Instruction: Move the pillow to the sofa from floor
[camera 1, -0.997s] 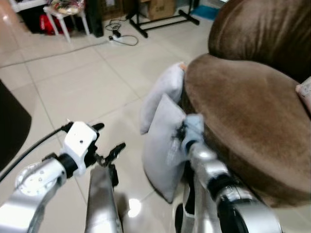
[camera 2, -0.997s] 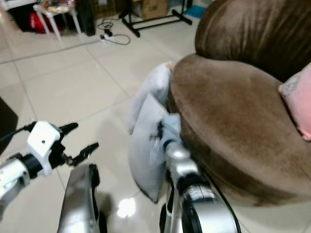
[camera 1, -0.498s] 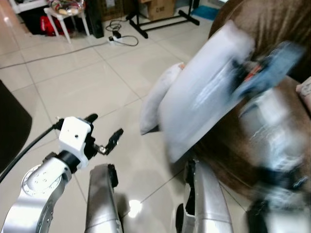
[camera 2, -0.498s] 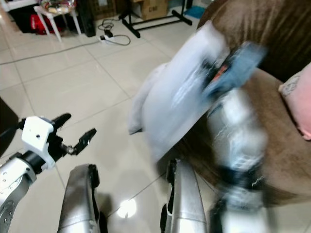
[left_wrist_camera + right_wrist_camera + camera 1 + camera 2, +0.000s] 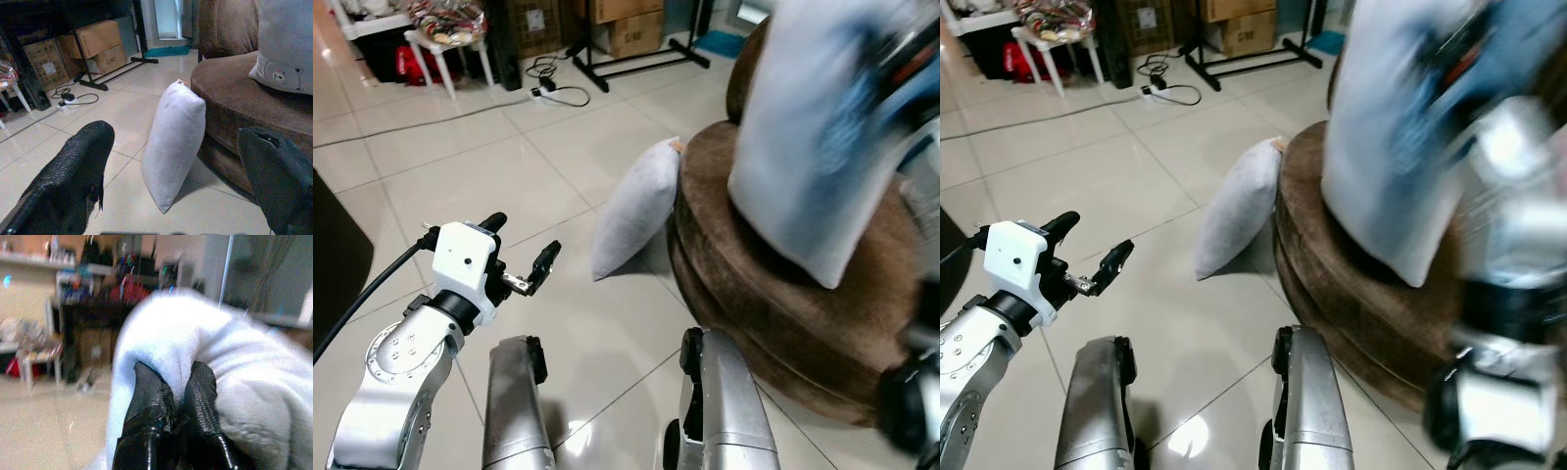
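A pale grey pillow (image 5: 818, 137) hangs blurred in the air above the brown sofa's seat (image 5: 773, 294), its lower corner just over the cushion. My right gripper (image 5: 173, 382) is shut on a fold of its fabric at the upper right. A second grey pillow (image 5: 631, 211) stands on the floor tiles, leaning against the sofa's front; the left wrist view shows the second pillow (image 5: 176, 142) upright between my fingers (image 5: 73, 181). My left gripper (image 5: 519, 259) is open and holds nothing, out over the floor to the left of that pillow.
A black stand (image 5: 636, 59), cardboard boxes (image 5: 626, 29), a power strip with cable (image 5: 553, 93) and a white stool (image 5: 445, 44) lie at the far side of the room. A dark object (image 5: 333, 264) borders the left edge. Open tiles (image 5: 489, 166) spread between.
My right arm has swung the held pillow up from the floor beside the sofa to above the seat. The left gripper has barely moved. The view has shifted slightly.
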Available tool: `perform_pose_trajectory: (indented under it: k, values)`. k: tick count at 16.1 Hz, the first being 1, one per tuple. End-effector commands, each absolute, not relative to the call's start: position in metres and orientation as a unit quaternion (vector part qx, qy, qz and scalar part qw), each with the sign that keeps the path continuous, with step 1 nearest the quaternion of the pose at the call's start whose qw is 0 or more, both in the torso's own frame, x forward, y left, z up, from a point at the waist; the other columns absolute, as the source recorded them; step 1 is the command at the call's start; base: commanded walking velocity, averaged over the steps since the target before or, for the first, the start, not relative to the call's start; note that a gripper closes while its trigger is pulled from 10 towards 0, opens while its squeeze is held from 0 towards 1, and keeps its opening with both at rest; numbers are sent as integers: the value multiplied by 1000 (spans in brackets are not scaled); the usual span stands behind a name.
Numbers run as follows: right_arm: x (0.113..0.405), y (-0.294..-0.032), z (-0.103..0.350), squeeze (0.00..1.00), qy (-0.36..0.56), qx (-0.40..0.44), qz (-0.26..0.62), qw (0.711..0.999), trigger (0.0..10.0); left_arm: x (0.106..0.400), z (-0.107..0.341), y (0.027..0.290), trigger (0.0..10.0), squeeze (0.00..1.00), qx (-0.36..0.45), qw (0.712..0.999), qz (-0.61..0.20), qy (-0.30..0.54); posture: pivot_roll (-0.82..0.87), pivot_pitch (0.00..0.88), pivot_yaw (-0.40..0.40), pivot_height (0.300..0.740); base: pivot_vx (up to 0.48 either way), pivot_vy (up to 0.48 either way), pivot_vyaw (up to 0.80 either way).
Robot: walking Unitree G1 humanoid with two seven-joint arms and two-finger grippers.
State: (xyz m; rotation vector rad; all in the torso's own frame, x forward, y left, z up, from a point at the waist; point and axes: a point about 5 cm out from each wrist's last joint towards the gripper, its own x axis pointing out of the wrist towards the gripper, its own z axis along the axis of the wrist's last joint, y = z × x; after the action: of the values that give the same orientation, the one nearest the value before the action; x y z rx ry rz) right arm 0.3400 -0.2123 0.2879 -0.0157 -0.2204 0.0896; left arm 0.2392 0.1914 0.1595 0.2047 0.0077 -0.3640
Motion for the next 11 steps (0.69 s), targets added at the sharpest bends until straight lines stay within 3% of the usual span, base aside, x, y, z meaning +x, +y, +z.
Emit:
perform_pose_trajectory:
  k: [1,3,11]
  values:
    - [344,-198,255,0,-41,-23,46,998,10000,241,156,190,10000,0,107,979,-175,8,-11,0,-42,456,0,0,0]
    - [345,-188,225,0,12,0,12,1000,10000,245,159,191,10000,0,106,982,-158,1,-2,0,-49,476,0,0,0]
    - [339,-172,207,0,30,22,-11,999,10000,247,154,193,10000,0,116,983,-143,9,-6,0,-59,546,0,0,0]
